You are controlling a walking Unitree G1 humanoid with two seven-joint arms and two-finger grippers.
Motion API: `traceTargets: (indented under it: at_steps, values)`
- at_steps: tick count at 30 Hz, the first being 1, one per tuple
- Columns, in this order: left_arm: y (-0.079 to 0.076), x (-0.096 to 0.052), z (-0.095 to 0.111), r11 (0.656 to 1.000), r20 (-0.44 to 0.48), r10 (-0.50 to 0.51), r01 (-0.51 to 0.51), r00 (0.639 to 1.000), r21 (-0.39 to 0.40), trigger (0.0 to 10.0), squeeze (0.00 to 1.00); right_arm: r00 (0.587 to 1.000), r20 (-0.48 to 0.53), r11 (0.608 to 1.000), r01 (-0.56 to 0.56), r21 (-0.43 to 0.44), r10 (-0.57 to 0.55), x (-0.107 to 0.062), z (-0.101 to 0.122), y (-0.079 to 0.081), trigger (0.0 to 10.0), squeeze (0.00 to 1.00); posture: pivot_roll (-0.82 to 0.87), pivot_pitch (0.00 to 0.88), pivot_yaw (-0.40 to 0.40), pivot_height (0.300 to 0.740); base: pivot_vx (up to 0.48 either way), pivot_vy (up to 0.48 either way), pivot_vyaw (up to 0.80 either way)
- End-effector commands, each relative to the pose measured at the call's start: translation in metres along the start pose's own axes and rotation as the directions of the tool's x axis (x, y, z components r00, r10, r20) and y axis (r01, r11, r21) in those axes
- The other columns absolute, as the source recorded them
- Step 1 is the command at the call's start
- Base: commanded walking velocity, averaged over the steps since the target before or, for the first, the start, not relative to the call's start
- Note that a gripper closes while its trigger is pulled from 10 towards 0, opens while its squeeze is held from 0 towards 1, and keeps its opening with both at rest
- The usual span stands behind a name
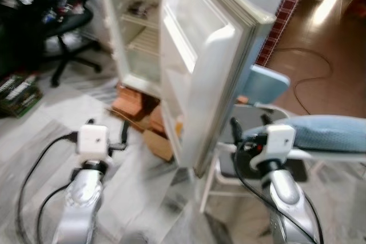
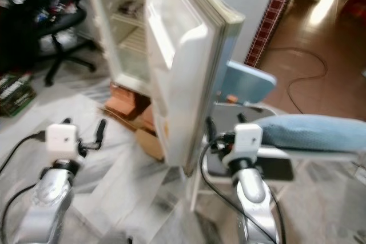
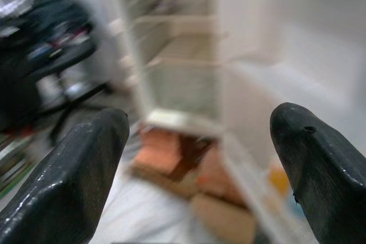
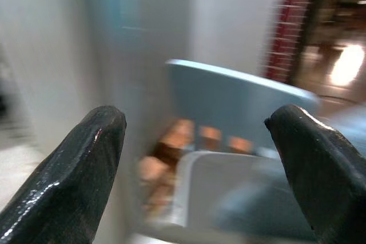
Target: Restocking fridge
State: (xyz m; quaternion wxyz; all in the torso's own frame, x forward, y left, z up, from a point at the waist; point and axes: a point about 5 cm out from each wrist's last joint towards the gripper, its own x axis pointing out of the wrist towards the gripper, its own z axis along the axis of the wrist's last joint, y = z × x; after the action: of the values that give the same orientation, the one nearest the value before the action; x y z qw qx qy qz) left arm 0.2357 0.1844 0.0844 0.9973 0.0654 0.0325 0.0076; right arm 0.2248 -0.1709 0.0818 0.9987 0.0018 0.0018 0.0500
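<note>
The small white fridge [image 1: 143,32] stands ahead on red bricks, its white door [image 1: 200,67] swung wide open toward the robot. The left gripper [image 1: 108,132] hangs by the door's left, fingers wide apart, holding nothing. The right gripper [image 1: 250,123], also wide and holding nothing, hangs beside the light blue plastic chair [image 1: 266,84].

White fridge [image 1: 143,38] upright on bricks; door [image 1: 200,67] swung wide open toward camera. Inner shelves [image 1: 146,32] mostly bare; small dark item on upper shelf, blurred.
</note>
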Motion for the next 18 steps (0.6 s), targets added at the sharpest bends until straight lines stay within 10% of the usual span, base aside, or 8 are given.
traceTargets:
  at_steps: [1,18]
  values:
    - [-0.007,-0.001,0.002,0.999,0.005,-0.026,0.026,1.0,-0.019,10.0,0.0,1.0,0.013,1.0,0.021,-0.008,-0.021,0.0,0.005,-0.007,10.0,0.0,0.06,0.0,-0.041,0.74,0.266,0.0,0.0]
    - [-0.009,-0.006,-0.002,0.999,-0.019,-0.03,0.03,0.999,-0.011,10.0,0.0,0.994,0.02,0.995,-0.104,0.013,0.103,0.017,0.017,-0.002,10.0,0.0,0.07,0.0,-0.045,0.74,0.028,0.0,0.0]
